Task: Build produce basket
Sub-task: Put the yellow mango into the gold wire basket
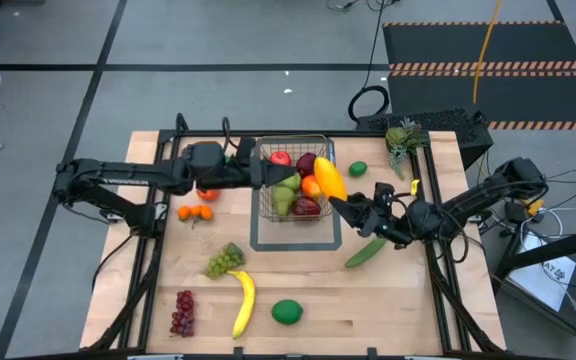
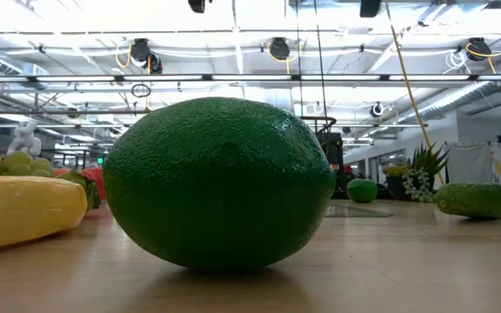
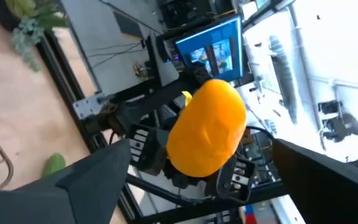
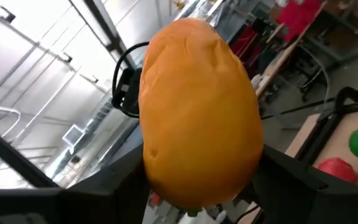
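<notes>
The right gripper (image 1: 340, 203) was closed on the lower end of an orange-yellow mango (image 1: 329, 178) at the right edge of the basket (image 1: 265, 214). The mango's long axis ran diagonally in the high view, its free end pointing far-left over the basket, its held end near-right. In the right wrist view the mango (image 4: 199, 112) stood upright between that arm's dark fingers (image 4: 303, 180).

The left gripper (image 1: 280, 175) reached in from the left over the basket with its fingers (image 3: 89, 180) spread apart, holding nothing; the mango (image 3: 207, 127) showed beyond them.

Inside the basket lay a red apple (image 1: 280, 157), a green pear (image 1: 286, 199) and further dark red fruit. On the wooden table (image 1: 398, 300) lay a cucumber (image 1: 366, 251) near-right of the basket, a lime (image 1: 357, 169) to its right, small oranges (image 1: 195, 212) to its left, green grapes (image 1: 224, 261), red grapes (image 1: 183, 312), a banana (image 1: 242, 303) and a second lime (image 1: 287, 312) at the near edge.

The low view showed that lime (image 2: 219, 183) close up, with a ceiling of pipes and lights behind.
</notes>
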Robot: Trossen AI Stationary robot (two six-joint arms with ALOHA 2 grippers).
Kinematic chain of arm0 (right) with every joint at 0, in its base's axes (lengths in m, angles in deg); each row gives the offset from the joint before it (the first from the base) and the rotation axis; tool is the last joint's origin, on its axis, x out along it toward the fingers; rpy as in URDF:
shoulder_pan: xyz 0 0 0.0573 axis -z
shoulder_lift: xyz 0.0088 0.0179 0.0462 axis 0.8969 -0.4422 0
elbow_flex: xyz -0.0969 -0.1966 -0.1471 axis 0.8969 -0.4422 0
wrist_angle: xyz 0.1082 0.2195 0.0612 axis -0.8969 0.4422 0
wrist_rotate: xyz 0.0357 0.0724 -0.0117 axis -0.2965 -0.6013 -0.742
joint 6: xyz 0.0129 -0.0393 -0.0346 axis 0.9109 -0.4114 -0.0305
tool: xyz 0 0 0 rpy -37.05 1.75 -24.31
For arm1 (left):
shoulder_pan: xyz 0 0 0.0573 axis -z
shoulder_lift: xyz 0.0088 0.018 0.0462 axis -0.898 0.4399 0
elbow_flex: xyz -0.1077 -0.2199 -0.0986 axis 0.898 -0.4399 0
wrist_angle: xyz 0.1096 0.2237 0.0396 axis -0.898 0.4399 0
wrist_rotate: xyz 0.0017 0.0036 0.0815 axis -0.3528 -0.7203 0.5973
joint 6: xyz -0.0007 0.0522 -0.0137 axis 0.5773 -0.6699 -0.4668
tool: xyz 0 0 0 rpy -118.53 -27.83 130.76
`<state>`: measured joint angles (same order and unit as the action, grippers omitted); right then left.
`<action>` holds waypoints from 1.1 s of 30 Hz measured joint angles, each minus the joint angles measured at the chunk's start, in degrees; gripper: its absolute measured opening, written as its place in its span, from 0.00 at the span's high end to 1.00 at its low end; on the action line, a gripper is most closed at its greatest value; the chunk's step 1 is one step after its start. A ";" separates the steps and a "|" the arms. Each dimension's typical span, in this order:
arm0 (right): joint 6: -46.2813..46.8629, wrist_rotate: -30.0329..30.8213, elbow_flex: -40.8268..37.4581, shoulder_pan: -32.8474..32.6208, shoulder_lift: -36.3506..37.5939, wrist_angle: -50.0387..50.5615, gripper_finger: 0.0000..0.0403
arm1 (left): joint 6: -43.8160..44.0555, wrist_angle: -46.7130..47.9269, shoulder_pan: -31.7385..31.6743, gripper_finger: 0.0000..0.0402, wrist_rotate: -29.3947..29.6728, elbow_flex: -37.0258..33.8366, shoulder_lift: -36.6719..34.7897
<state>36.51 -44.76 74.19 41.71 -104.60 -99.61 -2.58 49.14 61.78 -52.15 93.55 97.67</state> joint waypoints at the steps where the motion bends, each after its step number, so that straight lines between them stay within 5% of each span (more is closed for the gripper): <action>1: 0.47 -1.10 0.00 0.57 0.00 0.07 0.41 | -1.08 -0.18 -0.26 0.05 0.20 0.00 0.00; 11: 5.98 -6.96 0.00 5.16 0.00 0.55 0.41 | -10.26 -1.34 -0.48 0.04 3.69 -0.07 2.25; 18: 6.18 -7.08 0.00 6.27 0.02 1.65 0.41 | -8.47 -15.52 -0.22 0.02 3.72 0.02 8.52; 33: 7.32 -6.99 -0.04 6.27 0.02 6.22 0.41 | -19.17 -18.62 -0.33 0.02 4.65 0.02 12.09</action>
<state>43.83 -51.75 74.14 47.99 -104.58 -93.39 -21.74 30.52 61.45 -47.50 93.57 109.75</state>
